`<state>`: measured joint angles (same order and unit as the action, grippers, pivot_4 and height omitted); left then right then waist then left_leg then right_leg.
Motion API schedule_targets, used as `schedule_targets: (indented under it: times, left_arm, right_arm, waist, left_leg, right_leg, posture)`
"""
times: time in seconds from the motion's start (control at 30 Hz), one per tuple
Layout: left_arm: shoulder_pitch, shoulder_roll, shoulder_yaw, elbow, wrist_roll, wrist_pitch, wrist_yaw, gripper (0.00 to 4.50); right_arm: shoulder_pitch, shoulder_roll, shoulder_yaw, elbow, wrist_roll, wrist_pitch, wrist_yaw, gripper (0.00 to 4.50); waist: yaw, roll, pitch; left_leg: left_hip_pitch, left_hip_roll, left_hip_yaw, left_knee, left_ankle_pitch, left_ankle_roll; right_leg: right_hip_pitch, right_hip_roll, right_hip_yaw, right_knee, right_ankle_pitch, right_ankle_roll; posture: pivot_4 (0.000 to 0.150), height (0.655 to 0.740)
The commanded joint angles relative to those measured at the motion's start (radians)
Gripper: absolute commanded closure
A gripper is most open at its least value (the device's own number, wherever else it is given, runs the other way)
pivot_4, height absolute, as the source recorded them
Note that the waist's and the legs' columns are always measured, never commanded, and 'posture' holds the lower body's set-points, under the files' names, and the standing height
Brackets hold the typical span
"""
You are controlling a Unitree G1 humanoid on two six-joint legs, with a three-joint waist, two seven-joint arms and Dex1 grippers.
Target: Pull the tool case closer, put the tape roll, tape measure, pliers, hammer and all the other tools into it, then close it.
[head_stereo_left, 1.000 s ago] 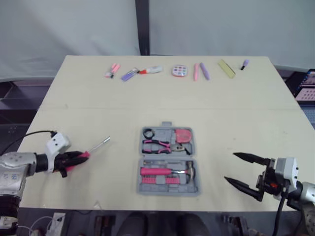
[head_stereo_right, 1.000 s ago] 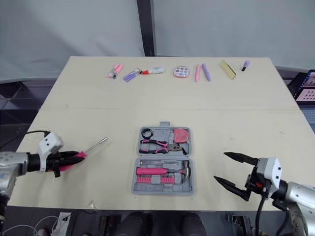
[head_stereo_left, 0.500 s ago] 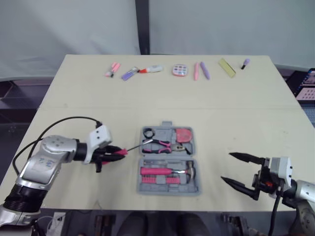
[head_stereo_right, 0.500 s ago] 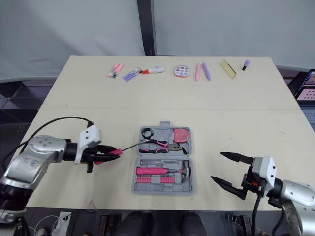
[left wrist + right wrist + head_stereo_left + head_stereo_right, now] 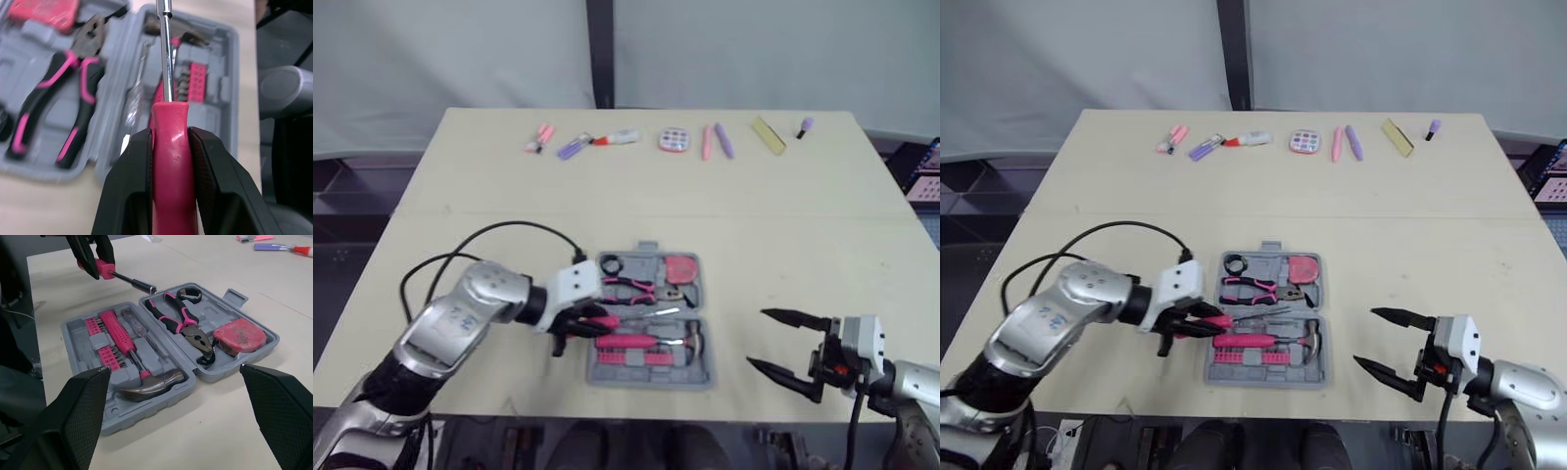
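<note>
The open grey tool case lies at the table's front middle. Inside are a black tape roll, red tape measure, pink-handled pliers and a hammer. My left gripper is shut on the pink handle of a screwdriver; its metal shaft reaches over the case's middle. The right gripper stays open with nothing in it, to the right of the case near the front edge.
Along the table's far edge lies a row of small items: pink clips, a purple marker, a glue tube, a round palette, pens, a yellow bar. A black cable loops from my left arm.
My left gripper has carried the screwdriver from the table's left front rightward to the case; its shaft now lies over the case. The right gripper has barely moved.
</note>
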<state>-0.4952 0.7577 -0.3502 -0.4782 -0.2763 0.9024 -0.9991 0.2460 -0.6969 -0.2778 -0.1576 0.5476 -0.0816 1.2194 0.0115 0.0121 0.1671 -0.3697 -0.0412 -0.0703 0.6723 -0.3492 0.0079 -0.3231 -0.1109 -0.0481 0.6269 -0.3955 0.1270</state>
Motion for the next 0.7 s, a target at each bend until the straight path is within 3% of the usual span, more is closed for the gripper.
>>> schedule_targets:
  times: [0.03, 0.47, 0.7]
  left_arm:
    - [-0.033, -0.027, -0.058, -0.075, -0.010, 0.069, 0.030, 3.90]
    - [-0.094, -0.031, -0.226, -0.213, -0.018, 0.340, 0.140, 3.90]
    - [-0.096, -0.117, -0.255, -0.216, -0.052, 0.439, 0.221, 3.90]
  right_arm:
    - [0.010, -0.013, -0.004, -0.024, 0.006, -0.001, 0.019, 0.00]
    - [0.023, -0.018, 0.006, -0.047, 0.004, 0.024, 0.023, 0.00]
    - [0.037, -0.034, 0.000, -0.057, -0.002, 0.023, 0.025, 0.00]
  waist:
    - [0.003, 0.000, 0.000]
    - [0.013, -0.001, 0.000]
    - [0.015, -0.001, 0.001]
  left_leg:
    - [0.000, 0.000, 0.000, 0.000, 0.000, 0.000]
    - [-0.001, 0.000, 0.000, 0.002, 0.000, 0.000]
    - [-0.002, 0.000, -0.001, 0.004, -0.001, 0.001]
  right_leg:
    - [0.000, 0.000, 0.000, 0.000, 0.000, 0.000]
    - [0.000, 0.000, 0.002, 0.000, 0.000, 0.000]
    - [0.001, 0.000, 0.002, 0.000, 0.000, 0.000]
  posture:
    - [0.150, 0.7400]
    - [0.150, 0.7400]
    - [0.150, 0.7400]
